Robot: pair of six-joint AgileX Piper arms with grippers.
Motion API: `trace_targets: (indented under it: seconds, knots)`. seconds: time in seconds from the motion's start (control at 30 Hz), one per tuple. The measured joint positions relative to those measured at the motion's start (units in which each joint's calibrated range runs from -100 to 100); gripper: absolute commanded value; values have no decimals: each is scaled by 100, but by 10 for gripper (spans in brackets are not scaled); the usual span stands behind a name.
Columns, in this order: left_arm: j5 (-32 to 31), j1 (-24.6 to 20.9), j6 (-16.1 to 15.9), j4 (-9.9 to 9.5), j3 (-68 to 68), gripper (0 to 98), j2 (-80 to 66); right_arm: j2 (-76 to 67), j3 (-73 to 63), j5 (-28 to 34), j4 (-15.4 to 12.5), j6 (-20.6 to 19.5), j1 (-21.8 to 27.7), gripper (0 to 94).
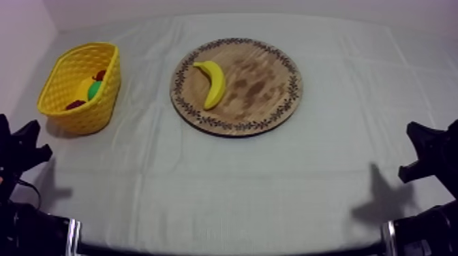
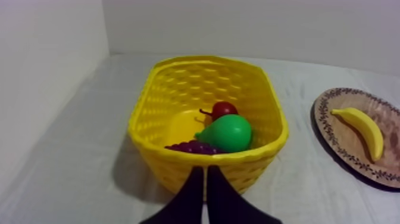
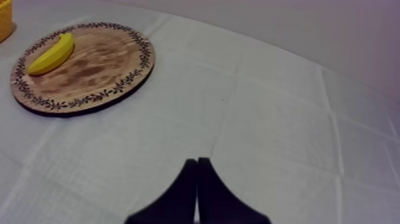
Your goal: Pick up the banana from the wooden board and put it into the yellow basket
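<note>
The banana [image 1: 212, 82] lies at the left of the board [image 1: 269, 102], toward the basket [image 1: 102, 102]. The left gripper [image 2: 205, 171] and right gripper [image 3: 197, 161] rest, fingers together (nothing held). The left should open wide and take the banana across its middle.

Both arms sit low at their sides. The left end effector [image 2: 204, 173] has its fingers [image 2: 189, 199] pressed into a wedge, gripping nothing; right end effector [image 3: 197, 162], same deal.
</note>
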Motion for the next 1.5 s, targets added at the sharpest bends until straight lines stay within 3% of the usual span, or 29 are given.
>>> trace_targets:
  seconds: [0.3, 0.6, 0.9, 1.33, 1.5]
  knots:
    - [26, -22, 32, -44, -271, 0, 123, 0, 0, 8, 0, 0, 0, 3]
    - [378, 49, 112, -66, -1812, 0, 1300, 0, 0, 8, 0, 0, 0, 3]
    - [1001, 420, 487, -506, -4080, 0, 3228, 0, 0, 8, 0, 0, 0, 3]
    - [2817, 1068, 881, -815, -7542, 0, 6151, 0, 0, -1, 0, 0, 0, 3]
    - [3425, 1485, 1184, -1079, -8582, 0, 7145, 0, 0, 6, 0, 0, 0, 3]
